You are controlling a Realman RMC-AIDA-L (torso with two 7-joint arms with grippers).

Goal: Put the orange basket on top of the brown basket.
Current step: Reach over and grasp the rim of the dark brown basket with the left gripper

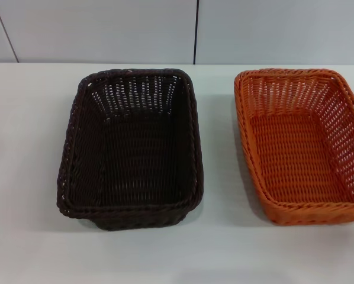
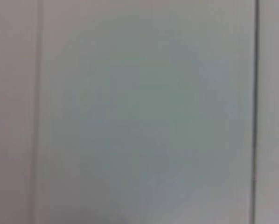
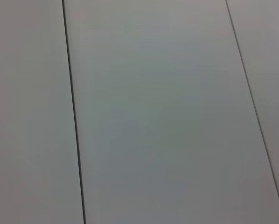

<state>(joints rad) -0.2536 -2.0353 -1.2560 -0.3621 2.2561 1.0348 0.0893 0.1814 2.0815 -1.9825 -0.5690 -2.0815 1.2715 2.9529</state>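
Note:
The brown basket (image 1: 132, 148) is very dark, rectangular and woven, and stands empty on the white table (image 1: 218, 248) left of centre in the head view. The orange basket (image 1: 301, 145) is bright orange, woven and empty, and stands to its right, apart from it, its right side running to the edge of the view. Neither gripper nor arm shows in any view. Both wrist views show only pale grey panels with thin dark seams.
A pale panelled wall (image 1: 106, 29) rises behind the table's far edge. Bare white tabletop lies in front of both baskets, to the left of the brown one, and in the gap between them.

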